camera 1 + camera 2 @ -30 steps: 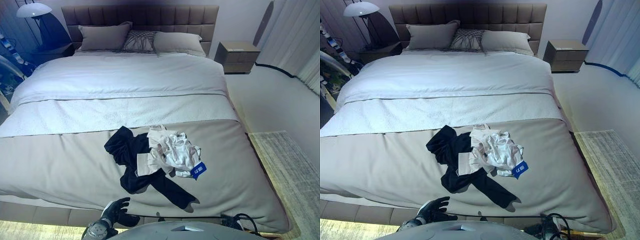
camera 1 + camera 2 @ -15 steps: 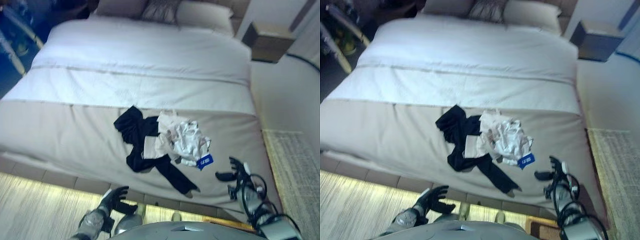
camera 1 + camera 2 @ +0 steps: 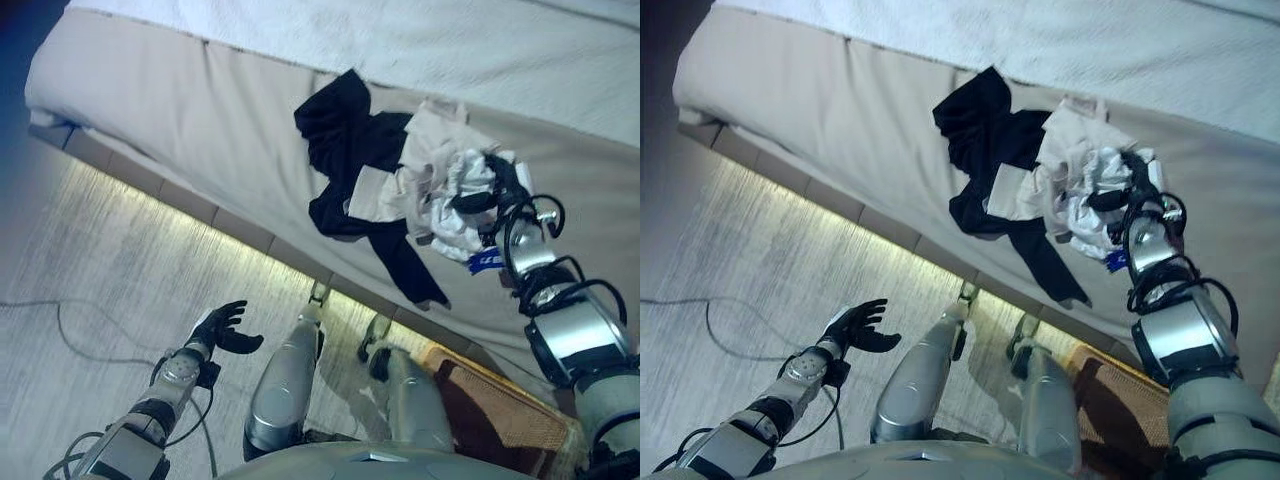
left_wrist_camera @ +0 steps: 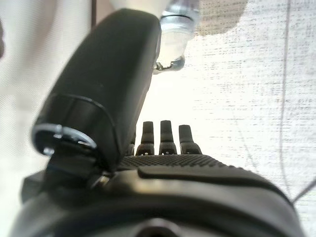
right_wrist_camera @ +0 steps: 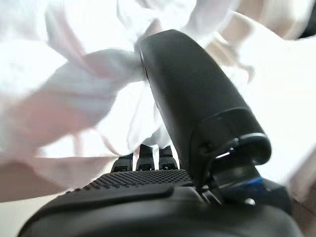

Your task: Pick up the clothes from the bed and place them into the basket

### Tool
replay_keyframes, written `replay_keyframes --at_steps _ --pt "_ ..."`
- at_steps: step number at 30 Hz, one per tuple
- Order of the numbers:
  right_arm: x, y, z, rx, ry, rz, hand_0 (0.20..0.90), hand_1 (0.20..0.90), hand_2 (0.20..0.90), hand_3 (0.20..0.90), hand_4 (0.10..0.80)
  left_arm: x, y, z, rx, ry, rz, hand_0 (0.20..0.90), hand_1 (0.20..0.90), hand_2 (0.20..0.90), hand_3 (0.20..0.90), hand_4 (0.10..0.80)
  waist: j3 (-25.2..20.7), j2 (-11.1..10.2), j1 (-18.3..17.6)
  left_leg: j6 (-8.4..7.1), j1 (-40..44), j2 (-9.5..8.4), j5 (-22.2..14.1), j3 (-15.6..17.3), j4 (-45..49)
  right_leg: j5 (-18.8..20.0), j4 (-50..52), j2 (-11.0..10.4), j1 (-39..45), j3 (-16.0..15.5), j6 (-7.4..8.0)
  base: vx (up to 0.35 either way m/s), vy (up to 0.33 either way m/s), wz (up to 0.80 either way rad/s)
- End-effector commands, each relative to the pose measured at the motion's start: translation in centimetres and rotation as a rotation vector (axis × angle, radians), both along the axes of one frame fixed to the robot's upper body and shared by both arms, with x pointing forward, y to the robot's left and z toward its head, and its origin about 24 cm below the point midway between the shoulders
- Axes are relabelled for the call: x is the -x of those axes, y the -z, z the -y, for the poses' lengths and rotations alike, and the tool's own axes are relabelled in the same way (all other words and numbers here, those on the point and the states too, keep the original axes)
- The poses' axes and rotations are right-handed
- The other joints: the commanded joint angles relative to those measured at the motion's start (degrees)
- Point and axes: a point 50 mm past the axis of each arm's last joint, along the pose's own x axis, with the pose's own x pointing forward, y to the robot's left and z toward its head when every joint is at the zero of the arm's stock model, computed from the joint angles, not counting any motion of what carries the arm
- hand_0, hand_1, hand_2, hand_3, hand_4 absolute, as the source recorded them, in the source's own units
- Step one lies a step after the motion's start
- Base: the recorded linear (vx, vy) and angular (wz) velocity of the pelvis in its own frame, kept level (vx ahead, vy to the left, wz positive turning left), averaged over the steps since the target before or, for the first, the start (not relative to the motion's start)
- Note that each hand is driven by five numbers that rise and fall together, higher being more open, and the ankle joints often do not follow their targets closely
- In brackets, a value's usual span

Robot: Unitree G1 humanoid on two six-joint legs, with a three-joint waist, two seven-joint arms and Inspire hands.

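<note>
Right hand [image 3: 488,190] now brought onto white clothes [image 3: 455,195] from earlier spot off bed edge; fingers extended, thumb raised, nothing grasped. Clothes pile, black garment [image 3: 345,165] beside white, lies on bed [image 3: 180,95]. Left hand [image 3: 222,328] held loosely spread over floor. Basket [image 3: 500,420] seen by bed foot.

Clothes on the bed, basket on the floor

We see the clothes [image 3: 400,195] heaped near the bed [image 3: 180,100] edge, our right hand [image 3: 490,185] over them, our left hand [image 3: 222,328] above the floor [image 3: 100,270], the basket [image 3: 500,415] below right.
</note>
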Motion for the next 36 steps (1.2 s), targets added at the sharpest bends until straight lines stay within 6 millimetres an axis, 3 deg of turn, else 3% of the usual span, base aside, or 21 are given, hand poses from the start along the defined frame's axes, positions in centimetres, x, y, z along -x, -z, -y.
replay_keyframes --at_steps 1,6,7,8,9,18,22,23,29,32,36 --pt "1.4 0.7 2.5 0.122 0.048 -0.148 0.900 0.900 0.900 0.900 0.800 0.6 -0.4 -1.2 -0.003 -0.028 0.020 0.900 0.900 0.900 0.900 0.800 -2.71 1.12 -0.03 5.71 -5.97 -2.49 -8.56 5.39 12.43 7.60 -3.35 -1.29 -2.66 -0.98 1.39 -0.025 0.038 0.08" --pt "3.0 3.2 3.6 0.175 0.145 -0.334 0.900 0.900 0.900 0.900 0.800 -0.2 -1.3 -1.8 0.011 -0.038 0.047 0.900 0.900 0.900 0.900 0.800 -1.73 3.23 0.44 6.50 -7.91 -2.93 -9.52 5.36 15.96 5.71 1.43 -2.39 -4.86 -1.11 0.57 -0.018 0.037 0.07" --pt "3.3 3.6 3.8 0.168 0.158 -0.361 0.702 0.702 0.702 0.669 0.569 -0.3 -1.4 -1.7 0.010 -0.031 0.052 0.900 0.900 0.900 0.900 0.800 -1.51 3.71 0.59 6.54 -8.09 -3.09 -9.65 5.31 16.55 5.50 2.14 -2.70 -4.91 -1.26 0.47 0.000 0.000 0.00" --pt "3.3 3.6 3.8 0.169 0.162 -0.361 0.702 0.702 0.702 0.669 0.569 -0.4 -1.5 -1.7 0.010 -0.028 0.053 0.900 0.900 0.900 0.900 0.800 -1.47 3.79 0.60 6.52 -8.12 -3.12 -9.71 5.32 16.74 5.45 2.26 -2.76 -4.89 -1.30 0.44 -0.004 0.021 0.06" --pt "3.5 3.7 4.0 0.155 0.197 -0.344 0.300 0.300 0.300 0.200 0.100 -0.6 -1.7 -1.8 0.014 -0.017 0.055 0.900 0.900 0.900 0.900 0.800 -1.48 4.14 0.71 6.45 -8.17 -3.34 -9.96 5.32 17.45 5.23 2.57 -2.80 -4.54 -1.41 0.14 0.005 0.013 0.07" --pt "4.2 3.0 5.3 0.080 0.320 -0.198 0.300 0.300 0.300 0.200 0.100 0.1 -1.3 -1.3 0.002 0.028 0.051 0.900 0.900 0.900 0.900 0.800 -2.48 3.41 0.47 5.45 -3.21 -3.17 -9.79 5.04 14.17 5.92 -2.81 -0.96 2.03 -1.80 -0.22 0.013 -0.006 0.02" --pt "5.3 3.3 6.6 0.013 0.406 -0.145 0.300 0.300 0.300 0.200 0.100 0.6 -0.9 -1.0 0.001 0.034 0.047 0.900 0.900 0.900 0.900 0.800 -3.75 2.02 0.07 4.76 1.18 -2.19 -9.43 5.15 10.05 6.84 -7.80 0.03 6.76 -1.33 0.43 0.019 -0.027 -0.05" --pt "5.8 3.5 7.1 -0.015 0.433 -0.119 0.300 0.300 0.300 0.200 0.100 0.8 -0.7 -0.9 -0.004 0.043 0.041 0.900 0.900 0.900 0.900 0.800 -4.23 1.63 -0.13 4.77 2.20 -1.86 -7.10 5.50 7.71 8.99 -10.35 0.12 8.02 -2.11 0.24 -0.043 0.001 -0.12" --pt "7.8 4.2 8.8 -0.225 0.505 0.045 0.300 0.300 0.300 0.200 0.100 3.3 0.7 -1.2 -0.031 0.026 -0.014 0.900 0.900 0.900 0.900 0.800 -8.91 -0.94 -1.60 3.50 12.15 0.71 -6.02 7.05 -2.17 10.36 -18.75 1.01 16.91 -0.82 2.24 0.057 0.008 -0.08" --pt "8.3 5.1 8.5 -0.356 0.473 0.138 0.300 0.300 0.300 0.200 0.100 4.9 1.6 -1.6 -0.038 -0.005 -0.055 0.900 0.900 0.900 0.900 0.800 -12.17 -2.07 -3.09 3.00 18.09 1.72 -5.39 8.34 -8.16 11.07 -22.94 1.51 21.32 0.81 3.36 0.140 0.053 -0.13" --pt "8.3 7.0 5.7 -0.631 0.356 0.287 0.300 0.300 0.300 0.200 0.100 6.9 2.7 -1.1 -0.031 -0.042 -0.097 0.900 0.900 0.900 0.900 0.800 -16.42 -3.16 -6.22 2.73 23.45 2.69 -4.46 10.14 -13.58 12.77 -26.59 2.34 24.27 3.53 4.14 0.108 0.045 -0.23"
